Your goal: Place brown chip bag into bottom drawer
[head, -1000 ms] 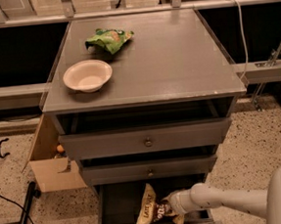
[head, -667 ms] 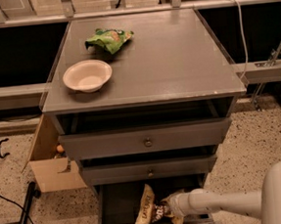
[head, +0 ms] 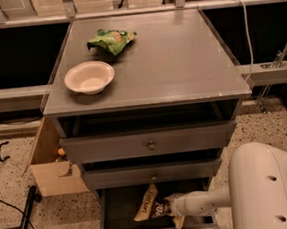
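The brown chip bag lies tilted inside the open bottom drawer, with its tan end pointing up and left and its white lettering showing. My gripper reaches into the drawer from the right, low in the camera view, right against the bag's dark middle. The white arm fills the lower right corner.
A white bowl and a green bag rest on the grey cabinet top. The two upper drawers are nearly closed. An open cardboard box stands at the cabinet's left, and a black cable runs along the floor.
The gripper and the bag have shifted slightly left and deeper into the drawer. The bowl and the green bag have not moved.
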Available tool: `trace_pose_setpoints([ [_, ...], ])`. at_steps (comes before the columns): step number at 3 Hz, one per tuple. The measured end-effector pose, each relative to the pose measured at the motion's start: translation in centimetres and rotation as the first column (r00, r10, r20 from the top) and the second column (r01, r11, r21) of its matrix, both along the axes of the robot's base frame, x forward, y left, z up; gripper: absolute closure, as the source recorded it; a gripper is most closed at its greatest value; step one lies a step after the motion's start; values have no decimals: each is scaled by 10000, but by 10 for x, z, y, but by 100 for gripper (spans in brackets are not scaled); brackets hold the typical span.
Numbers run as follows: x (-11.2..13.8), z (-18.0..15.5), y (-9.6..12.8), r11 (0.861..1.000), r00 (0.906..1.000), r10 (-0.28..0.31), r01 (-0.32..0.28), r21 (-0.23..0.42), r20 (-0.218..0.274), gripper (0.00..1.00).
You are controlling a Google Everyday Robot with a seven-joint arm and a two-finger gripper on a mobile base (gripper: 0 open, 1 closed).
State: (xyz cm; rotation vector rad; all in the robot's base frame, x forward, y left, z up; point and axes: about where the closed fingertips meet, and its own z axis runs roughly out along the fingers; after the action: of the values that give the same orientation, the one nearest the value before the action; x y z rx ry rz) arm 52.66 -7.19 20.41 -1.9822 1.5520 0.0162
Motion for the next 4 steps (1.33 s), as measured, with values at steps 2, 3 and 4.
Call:
trace_pose_setpoints([
  [2, 6, -3, 0, 10000, 9999, -62, 63, -67, 136, 100],
  [3, 16, -8, -3, 9998, 9992, -185, 187, -72, 343, 100],
  [4, 29, -12, -7, 9994, 9980, -345, 343, 59, 536, 100],
])
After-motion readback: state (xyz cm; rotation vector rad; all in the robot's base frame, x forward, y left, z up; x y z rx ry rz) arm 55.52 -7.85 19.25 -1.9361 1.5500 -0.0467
